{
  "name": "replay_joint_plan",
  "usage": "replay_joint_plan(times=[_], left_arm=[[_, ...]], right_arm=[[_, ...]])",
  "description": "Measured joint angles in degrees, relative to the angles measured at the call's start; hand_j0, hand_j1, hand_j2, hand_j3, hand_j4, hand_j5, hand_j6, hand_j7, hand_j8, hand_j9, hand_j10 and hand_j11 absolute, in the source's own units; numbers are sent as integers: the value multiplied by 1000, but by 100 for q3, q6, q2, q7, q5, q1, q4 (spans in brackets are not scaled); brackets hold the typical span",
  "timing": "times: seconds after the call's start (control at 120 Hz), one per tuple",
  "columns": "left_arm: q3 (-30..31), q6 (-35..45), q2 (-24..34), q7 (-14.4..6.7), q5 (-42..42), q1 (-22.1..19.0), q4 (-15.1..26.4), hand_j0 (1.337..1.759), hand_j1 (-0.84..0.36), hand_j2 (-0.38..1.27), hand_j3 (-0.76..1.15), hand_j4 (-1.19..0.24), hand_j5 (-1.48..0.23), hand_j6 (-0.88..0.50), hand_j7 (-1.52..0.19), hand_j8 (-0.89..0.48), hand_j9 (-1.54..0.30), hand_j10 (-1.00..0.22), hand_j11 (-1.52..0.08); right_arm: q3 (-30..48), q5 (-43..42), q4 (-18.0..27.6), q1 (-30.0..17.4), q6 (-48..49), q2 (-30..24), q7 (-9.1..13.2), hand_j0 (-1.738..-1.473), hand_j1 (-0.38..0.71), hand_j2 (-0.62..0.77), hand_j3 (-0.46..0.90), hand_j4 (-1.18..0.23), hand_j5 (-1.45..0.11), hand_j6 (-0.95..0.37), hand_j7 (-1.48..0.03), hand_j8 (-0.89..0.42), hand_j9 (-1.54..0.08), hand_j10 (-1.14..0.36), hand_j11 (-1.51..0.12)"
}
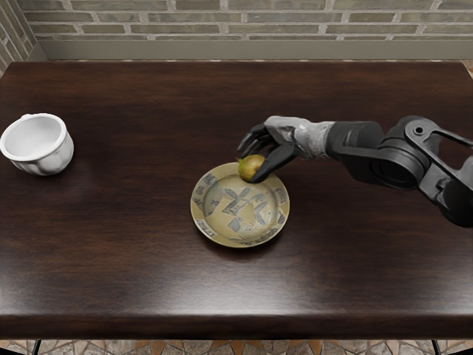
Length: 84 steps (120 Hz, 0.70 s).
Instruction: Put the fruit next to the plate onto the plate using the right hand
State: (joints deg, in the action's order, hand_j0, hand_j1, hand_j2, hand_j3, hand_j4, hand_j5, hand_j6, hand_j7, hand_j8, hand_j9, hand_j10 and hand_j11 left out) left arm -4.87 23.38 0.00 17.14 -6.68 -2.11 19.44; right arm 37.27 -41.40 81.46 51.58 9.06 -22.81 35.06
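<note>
Right hand [267, 148] was found closed on the fruit [250, 167], with dark fingers [251, 137] curled over its top and far side. Fruit was held at the far rim of the plate [214, 222], just inside the edge. Whether it was touching the glaze could not be told. Left arm was not seen. White bowl [37, 144] was parked well apart at the left of the table [332, 281], not involved.

Handling, as judged: fruit was taken to be small, light, firm and pear-like, with smooth skin likely slippery and a rounded body prone to roll when released. Grip was best placed around the widest part, opposed by the thumb, not at the narrow end. Plate was assumed rigid and breakable, so a low, gentle set-down nearer the centre was indicated.
</note>
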Motion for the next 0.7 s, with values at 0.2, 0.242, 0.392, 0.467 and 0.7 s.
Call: replay_joint_plan(times=[0.2,0.242,0.392,0.467,0.7], left_arm=[[-3,0,0,0,0,0,0,1658,349,0,0,0,0,0,0,0,0,0,0],[-3,0,0,0,0,0,0,1658,349,0,0,0,0,0,0,0,0,0,0],[-2,0,0,0,0,0,2,1658,349,0,0,0,0,0,0,0,0,0,0],[-4,0,0,0,0,0,2,1658,349,0,0,0,0,0,0,0,0,0,0],[-4,0,0,0,0,0,3,1658,349,0,0,0,0,0,0,0,0,0,0]], right_arm=[[4,-4,-5,-129,178,166,-1,-1658,297,233,0,-603,-882,-524,-828,-225,-858,-322,-826],[4,-6,-6,-188,240,173,0,-1658,296,231,0,-597,-867,-530,-817,-234,-844,-328,-813],[15,-5,-7,-285,336,218,-4,-1658,65,120,0,-378,-543,-348,-515,-175,-531,-227,-513],[74,244,-7,-297,398,219,-5,-1658,-62,83,0,-262,-376,-241,-357,-122,-368,-157,-355],[1242,1426,-7,-626,2087,193,-6,-1658,-258,27,0,-84,-120,-77,-114,-39,-117,-50,-113]])
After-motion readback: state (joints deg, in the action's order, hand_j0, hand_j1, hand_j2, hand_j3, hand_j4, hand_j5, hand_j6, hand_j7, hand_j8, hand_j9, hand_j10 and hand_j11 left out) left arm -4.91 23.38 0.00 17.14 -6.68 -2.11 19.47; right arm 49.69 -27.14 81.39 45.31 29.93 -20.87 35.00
